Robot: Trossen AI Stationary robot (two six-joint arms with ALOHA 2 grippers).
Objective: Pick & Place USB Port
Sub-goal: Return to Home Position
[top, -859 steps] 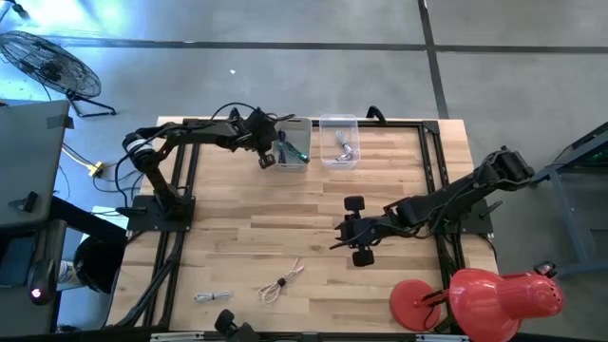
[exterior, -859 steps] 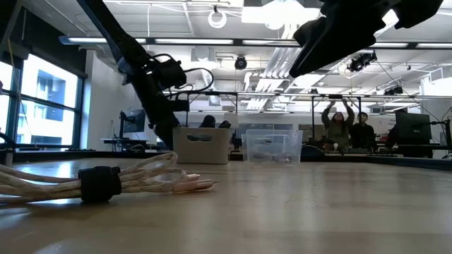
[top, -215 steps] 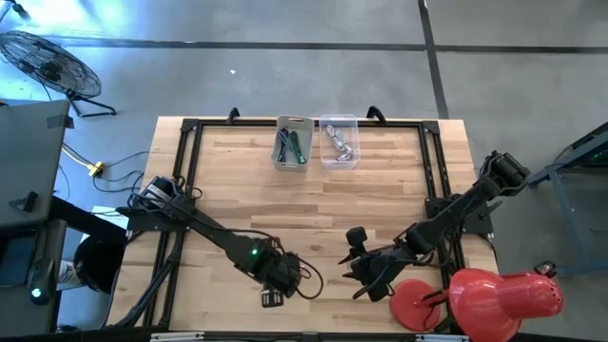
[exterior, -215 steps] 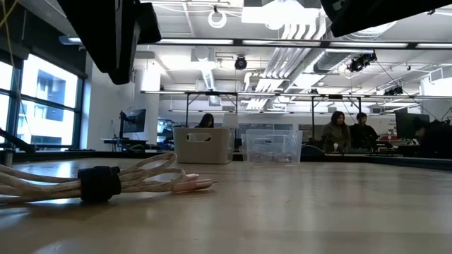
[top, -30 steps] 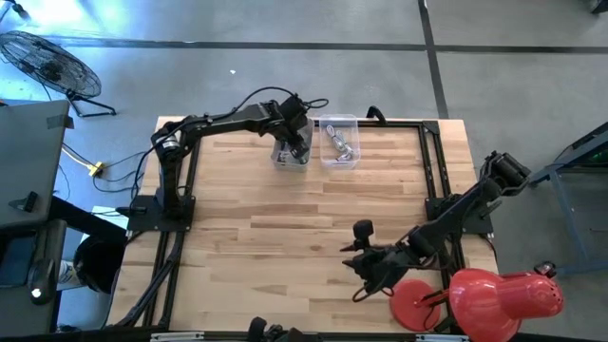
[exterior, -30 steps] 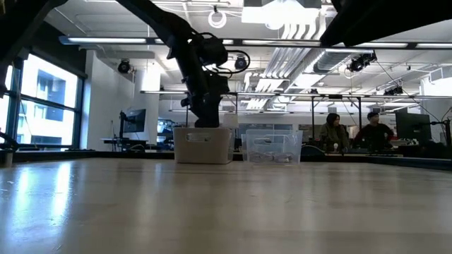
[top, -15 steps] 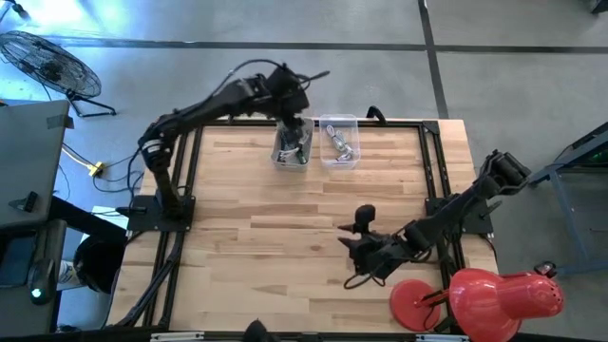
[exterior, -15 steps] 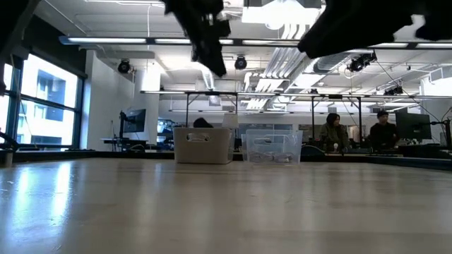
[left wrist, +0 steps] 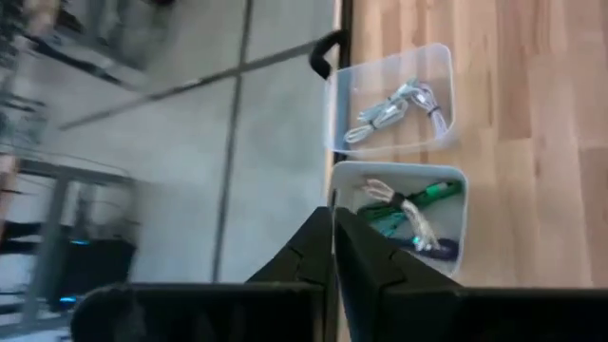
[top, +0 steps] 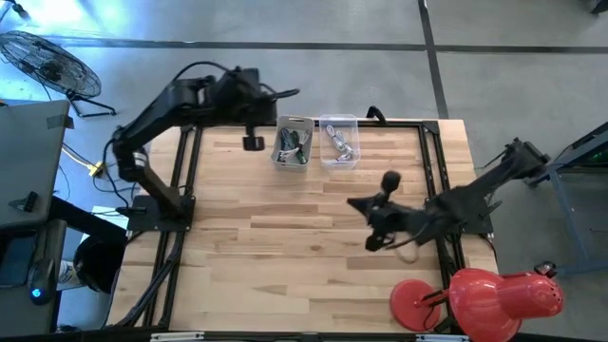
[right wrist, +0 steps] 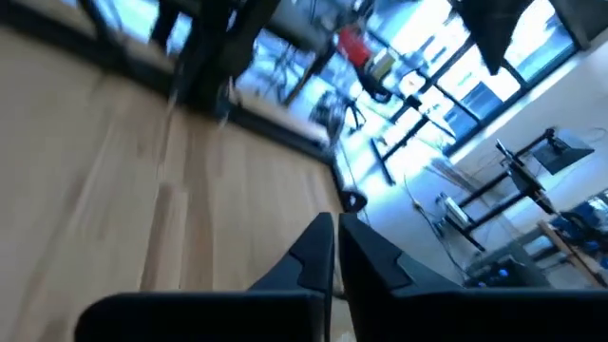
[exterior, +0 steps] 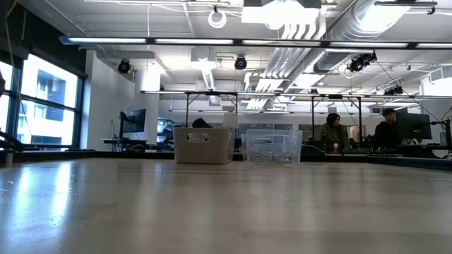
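Observation:
Two small bins stand at the table's far edge. The grey bin [top: 292,144] [exterior: 203,144] holds bundled cables, green, beige and dark ones [left wrist: 408,217]. The clear bin [top: 339,141] [exterior: 272,147] holds silvery-white cables [left wrist: 394,103]. My left gripper [top: 253,142] hangs high, just left of the grey bin, its fingers [left wrist: 332,242] shut and holding nothing. My right gripper [top: 373,217] is raised over the right half of the table, fingers [right wrist: 335,249] shut and holding nothing. Neither arm shows in the low view.
A red lamp [top: 494,294] stands at the table's near right corner. A black frame [top: 432,166] runs along the table's edges. People sit at desks [exterior: 335,134] in the room beyond. The wooden top [top: 285,247] lies bare in the middle.
My left gripper has risen from the grey bin, out of the low view. My right gripper has lifted.

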